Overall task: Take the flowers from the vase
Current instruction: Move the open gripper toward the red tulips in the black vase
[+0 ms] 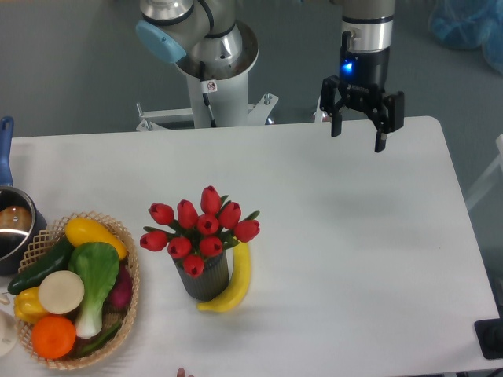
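A bunch of red tulip flowers (200, 228) stands in a short dark grey ribbed vase (206, 280) on the white table, left of centre near the front. Only the buds and a few green leaves show; the stems are hidden inside the vase. My gripper (358, 141) hangs high above the far right part of the table, well away from the flowers, to their upper right. Its two black fingers are spread apart and hold nothing.
A yellow banana (234, 284) lies against the vase's right side. A woven basket (126, 314) of vegetables and fruit stands at the front left. A dark pot with a blue handle (9, 228) sits at the left edge. The robot base (212, 71) is behind the table.
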You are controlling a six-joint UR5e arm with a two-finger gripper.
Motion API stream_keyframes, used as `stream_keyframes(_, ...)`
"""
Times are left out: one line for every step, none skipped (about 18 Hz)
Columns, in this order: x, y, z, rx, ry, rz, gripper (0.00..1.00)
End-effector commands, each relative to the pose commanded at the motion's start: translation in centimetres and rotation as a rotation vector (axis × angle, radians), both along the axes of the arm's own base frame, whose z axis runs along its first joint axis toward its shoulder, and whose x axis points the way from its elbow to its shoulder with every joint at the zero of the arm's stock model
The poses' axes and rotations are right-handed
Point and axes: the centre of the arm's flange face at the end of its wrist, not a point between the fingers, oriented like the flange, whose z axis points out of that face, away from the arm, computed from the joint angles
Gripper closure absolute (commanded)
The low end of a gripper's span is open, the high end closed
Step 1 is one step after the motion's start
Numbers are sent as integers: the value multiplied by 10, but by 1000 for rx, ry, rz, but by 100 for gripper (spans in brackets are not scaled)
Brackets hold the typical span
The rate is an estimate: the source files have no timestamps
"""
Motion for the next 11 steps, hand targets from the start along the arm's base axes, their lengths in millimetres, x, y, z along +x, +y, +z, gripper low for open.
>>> stream_keyframes(1,1,0,-1,4,-7,0)
stream_keyframes(0,2,1,1,3,-9,0)
stream_keyframes(1,4,1,1,4,-12,0)
stream_keyframes(3,8,-1,0,1,-24,0)
stream_keyframes(7,12,-5,0,-10,-29,0)
stream_keyframes(13,13,-13,-2,-24,-31,0)
stream_keyframes(18,11,-23,0,-41,-31,0)
stream_keyframes(18,12,-24,24,-53,-34,0)
stream_keyframes(18,14,-22,58,-66,-40,0)
stream_keyframes(19,15,-22,77,-81,-31,0)
stream_keyframes(21,15,-25,85,-104,-3,0)
